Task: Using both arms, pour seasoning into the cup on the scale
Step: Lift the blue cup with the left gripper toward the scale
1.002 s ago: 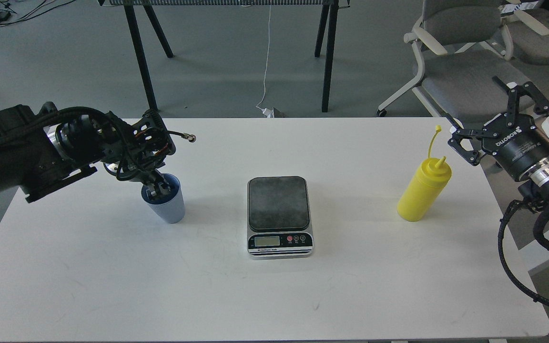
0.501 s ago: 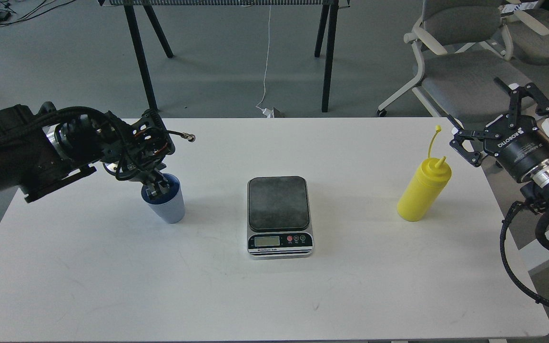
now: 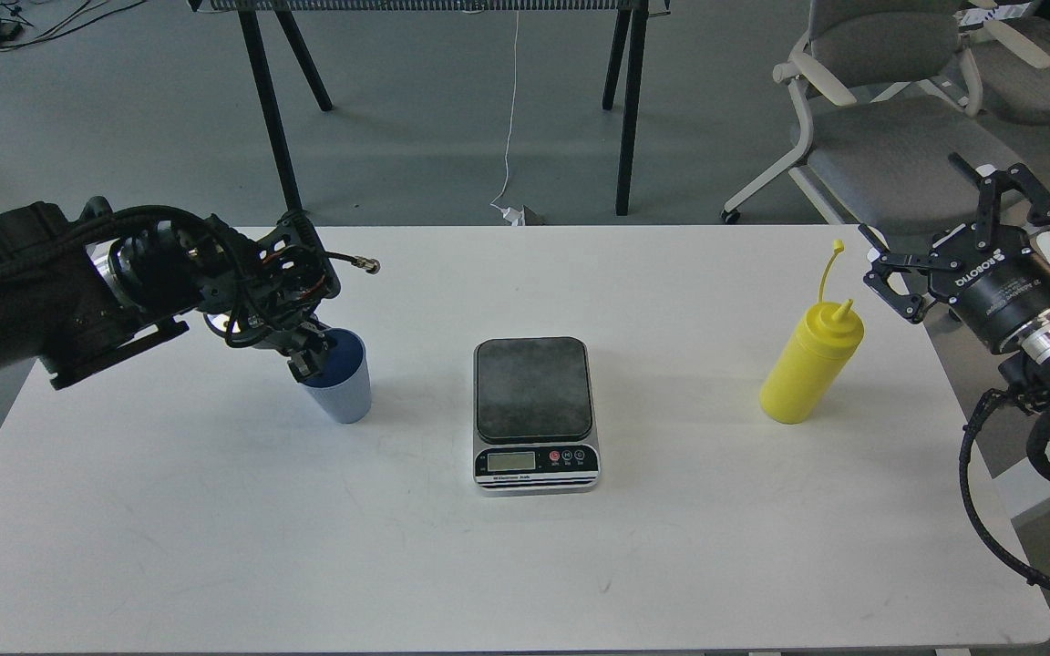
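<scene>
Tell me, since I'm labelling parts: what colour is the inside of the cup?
Blue, darker than its pale ribbed outside; the cup shows in the head view.

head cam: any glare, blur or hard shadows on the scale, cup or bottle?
Head view: even, diffuse light; only soft, faint shadows beside the cup, scale and yellow bottle. No glare on the white table; the scale's LCD is too small to read. Everything looks sharp, no motion blur. The dark left gripper at the cup's rim loses detail against black cabling.

Yellow seasoning (image 3: 808, 372), blue-grey ribbed cup (image 3: 343, 387), silver scale (image 3: 535, 415), white table (image 3: 215, 510).
</scene>
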